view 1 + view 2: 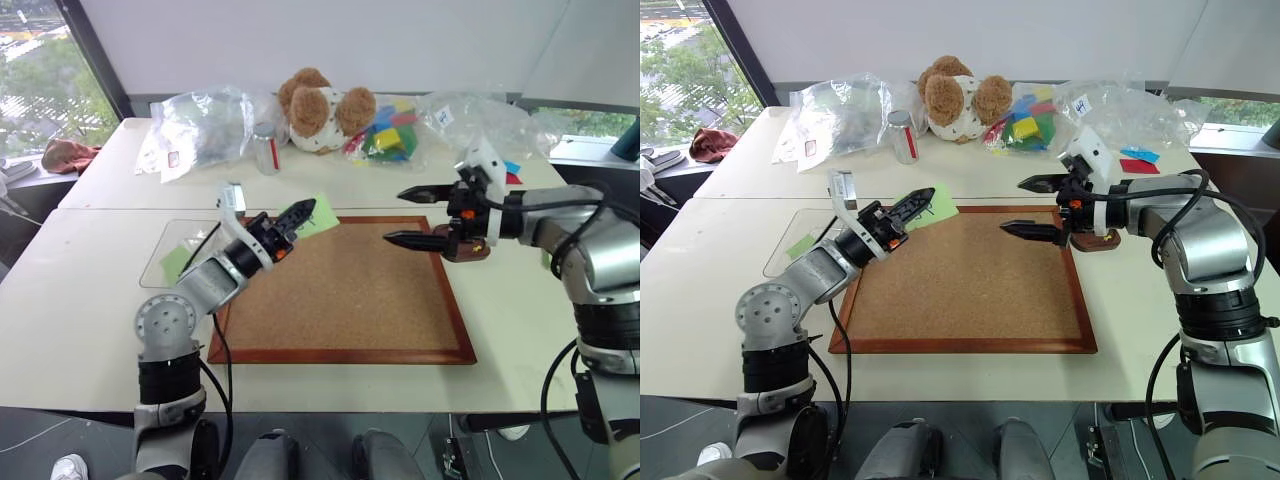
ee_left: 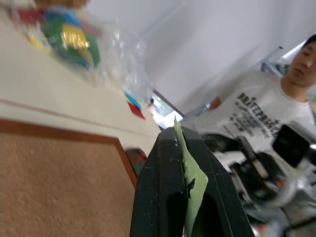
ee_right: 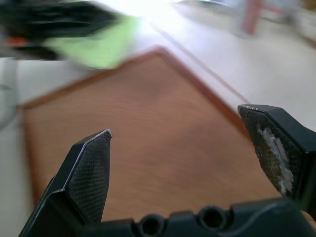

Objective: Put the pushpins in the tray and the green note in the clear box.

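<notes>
Green note (image 1: 318,218) is pinched in left gripper (image 1: 300,212) above corkboard (image 1: 345,300); right gripper (image 1: 410,215) is held wide, empty.

The corkboard (image 1: 345,295) lies bare; plastic bags (image 1: 200,125) crowd the table's far edge.

corkboard (image 1: 345,290) — teddy bear (image 1: 320,110) behind
</notes>
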Controlling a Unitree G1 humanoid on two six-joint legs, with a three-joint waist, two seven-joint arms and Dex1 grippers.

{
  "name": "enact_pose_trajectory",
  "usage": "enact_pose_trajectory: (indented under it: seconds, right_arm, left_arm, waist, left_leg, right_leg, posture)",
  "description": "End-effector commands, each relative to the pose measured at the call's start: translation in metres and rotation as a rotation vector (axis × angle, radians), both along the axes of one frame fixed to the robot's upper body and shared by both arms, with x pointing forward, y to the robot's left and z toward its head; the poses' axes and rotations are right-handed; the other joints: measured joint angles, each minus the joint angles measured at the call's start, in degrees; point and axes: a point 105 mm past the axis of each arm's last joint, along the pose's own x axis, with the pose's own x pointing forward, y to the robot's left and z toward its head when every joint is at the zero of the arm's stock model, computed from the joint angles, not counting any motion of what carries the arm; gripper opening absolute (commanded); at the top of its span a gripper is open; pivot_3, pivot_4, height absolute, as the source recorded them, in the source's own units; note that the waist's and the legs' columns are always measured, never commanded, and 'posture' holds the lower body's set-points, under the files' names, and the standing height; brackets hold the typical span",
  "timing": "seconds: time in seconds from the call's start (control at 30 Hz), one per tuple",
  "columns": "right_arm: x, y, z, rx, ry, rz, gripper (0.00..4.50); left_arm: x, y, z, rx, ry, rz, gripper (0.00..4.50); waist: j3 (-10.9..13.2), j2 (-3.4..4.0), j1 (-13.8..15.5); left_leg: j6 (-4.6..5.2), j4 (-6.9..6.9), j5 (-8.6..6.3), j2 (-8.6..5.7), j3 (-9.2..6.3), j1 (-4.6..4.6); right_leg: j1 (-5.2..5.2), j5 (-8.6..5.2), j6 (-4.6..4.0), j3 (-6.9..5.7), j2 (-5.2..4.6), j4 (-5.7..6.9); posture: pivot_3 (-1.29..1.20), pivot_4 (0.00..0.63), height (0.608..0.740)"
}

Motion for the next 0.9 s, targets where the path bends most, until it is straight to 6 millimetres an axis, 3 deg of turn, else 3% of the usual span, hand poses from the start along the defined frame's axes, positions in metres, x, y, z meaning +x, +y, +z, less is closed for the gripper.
enact_pose_trajectory:
  seconds: [0.03, 0.23, 0.4, 0.57, 0.77, 0.9]
  right_arm:
    - [-0.012, 0.014, 0.004, -0.001, -0.019, 0.095, 4.49]
    - [-0.018, 0.024, -0.002, -0.025, -0.011, 0.179, 4.49]
    - [-0.012, 0.029, -0.006, -0.031, -0.017, 0.185, 4.49]
    - [-0.009, 0.031, -0.011, -0.035, -0.031, 0.178, 4.49]
    - [-0.010, 0.028, -0.014, -0.032, -0.034, 0.148, 4.49]
    - [-0.010, 0.027, -0.015, -0.034, -0.037, 0.131, 4.50]
  left_arm:
    - [-0.008, 0.016, 0.023, 0.065, -0.106, 0.163, 0.00]
    - [-0.010, 0.070, 0.031, 0.218, -0.133, 0.493, 0.00]
    - [-0.012, 0.126, 0.014, 0.504, -0.105, 0.659, 0.00]
    - [-0.003, 0.161, -0.004, 0.670, -0.041, 0.700, 0.00]
    - [0.011, 0.175, -0.023, 0.708, 0.028, 0.697, 0.00]
    - [0.017, 0.175, -0.035, 0.725, 0.062, 0.656, 1.27]
  waist:
    - [0.0, 0.00, 0.0]
    - [0.0, 0.00, -0.1]
    - [0.0, -0.01, -0.2]
    - [0.0, -0.06, 0.2]
    - [0.0, -0.07, 0.1]
    - [0.0, -0.08, 0.1]
  left_leg:
    - [0.00, 0.00, 0.00, 0.00, 0.00, 0.00]
    - [0.02, -0.04, -0.01, 0.00, 0.00, 0.00]
    - [0.02, -0.07, -0.01, 0.02, -0.01, 0.01]
    - [0.07, -0.04, -0.04, 0.01, -0.02, 0.01]
    - [0.11, -0.13, -0.07, 0.01, -0.02, -0.01]
    - [0.11, -0.15, -0.07, 0.01, -0.02, -0.02]
  right_leg:
    - [0.00, 0.00, 0.00, 0.00, 0.00, 0.00]
    - [-0.02, 0.00, 0.00, 0.00, 0.00, -0.01]
    - [-0.03, -0.01, -0.01, 0.00, 0.01, 0.00]
    - [0.03, -0.01, -0.03, -0.02, -0.04, -0.08]
    - [-0.03, -0.01, -0.03, -0.01, -0.07, -0.11]
    - [-0.06, -0.01, -0.02, -0.01, -0.08, -0.10]
  posture:
    - [0.00, 0.150, 0.740]
    - [0.00, 0.150, 0.740]
    - [0.00, 0.150, 0.740]
    - [0.00, 0.150, 0.740]
    - [0.00, 0.150, 0.740]
    - [0.00, 0.150, 0.740]
